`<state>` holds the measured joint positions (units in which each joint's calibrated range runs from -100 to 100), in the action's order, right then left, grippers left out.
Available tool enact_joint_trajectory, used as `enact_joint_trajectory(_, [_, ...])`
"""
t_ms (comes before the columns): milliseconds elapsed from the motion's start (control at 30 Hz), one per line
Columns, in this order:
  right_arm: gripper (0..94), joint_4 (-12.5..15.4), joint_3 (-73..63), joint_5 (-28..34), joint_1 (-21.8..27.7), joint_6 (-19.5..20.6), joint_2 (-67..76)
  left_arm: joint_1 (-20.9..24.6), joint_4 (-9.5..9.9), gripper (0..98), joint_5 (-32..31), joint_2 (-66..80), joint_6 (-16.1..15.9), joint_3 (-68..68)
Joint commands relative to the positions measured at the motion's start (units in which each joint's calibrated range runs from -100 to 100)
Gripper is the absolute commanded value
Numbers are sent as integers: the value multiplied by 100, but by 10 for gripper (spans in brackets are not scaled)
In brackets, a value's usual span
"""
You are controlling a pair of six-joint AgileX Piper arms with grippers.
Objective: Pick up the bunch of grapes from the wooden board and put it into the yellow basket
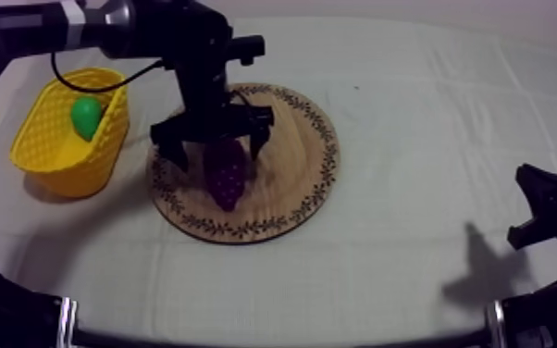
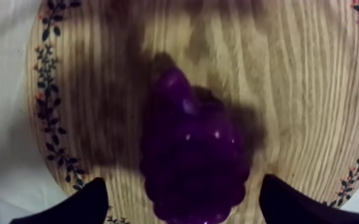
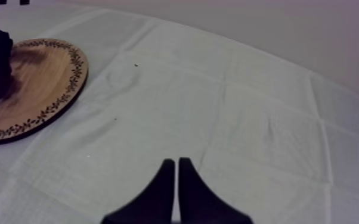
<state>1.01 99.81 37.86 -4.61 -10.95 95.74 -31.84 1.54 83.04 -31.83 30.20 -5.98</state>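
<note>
Left fingers (image 2: 77, 205) apart astride bunch of grapes (image 2: 194, 161)

Dim, soft light with a greyish-violet cast; in the top view the cloth (image 1: 412, 120) darkens toward the edges. Shadows fall leftward and toward the camera, a dark one from my right arm (image 1: 550, 208), a faint one beside the yellow basket (image 1: 69, 171). In the left wrist view shadow covers the wooden board (image 2: 313, 89) beside the bunch of grapes (image 2: 194, 167), which carries small white glints
</note>
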Motion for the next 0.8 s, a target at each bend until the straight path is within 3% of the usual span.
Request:
enact_joint_trajectory(0, [4,-1,-3,-4,2,3,1,9,-5,965,-30,-106,-12,39])
enact_joint_trajectory(433, [4,-1,-3,-4,2,-1,1,24,-34,951,-190,-619,-77,183])
enact_joint_trajectory(767, [4,-1,-3,-4,2,-1,1,64,36,642,-206,-733,-208,262])
